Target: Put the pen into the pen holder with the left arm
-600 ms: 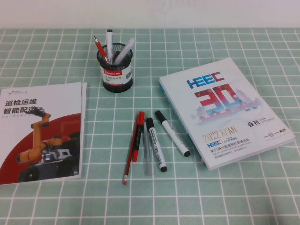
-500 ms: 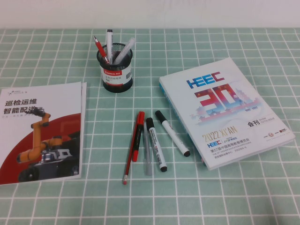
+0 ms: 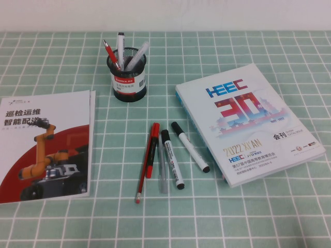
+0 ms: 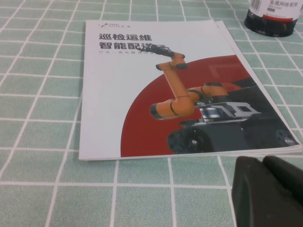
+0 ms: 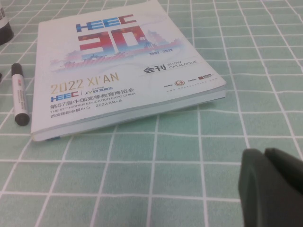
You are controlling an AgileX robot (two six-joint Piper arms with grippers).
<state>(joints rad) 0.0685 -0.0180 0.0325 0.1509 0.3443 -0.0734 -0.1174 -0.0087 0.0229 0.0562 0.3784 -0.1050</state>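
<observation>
The pen (image 3: 141, 181), a very thin long red stick with a pale end, lies on the green checked cloth at the table's middle, beside a thicker red pen (image 3: 152, 151). The pen holder (image 3: 127, 77), a black mesh cup with a white and red label, stands upright behind them and holds several pens. Its base shows in the left wrist view (image 4: 272, 20). Just the tip of my right arm shows in the high view. My left gripper (image 4: 262, 161) is shut and empty, low over the cloth beside the brochure. My right gripper (image 5: 264, 153) is shut and empty, near the catalogue's front corner.
A robot brochure (image 3: 44, 144) lies at the left and also shows in the left wrist view (image 4: 142, 94). A thick HEEC catalogue (image 3: 248, 124) lies at the right. Two white markers with black caps (image 3: 172, 157) (image 3: 190, 147) and a clear pen (image 3: 162, 173) lie beside the red pens.
</observation>
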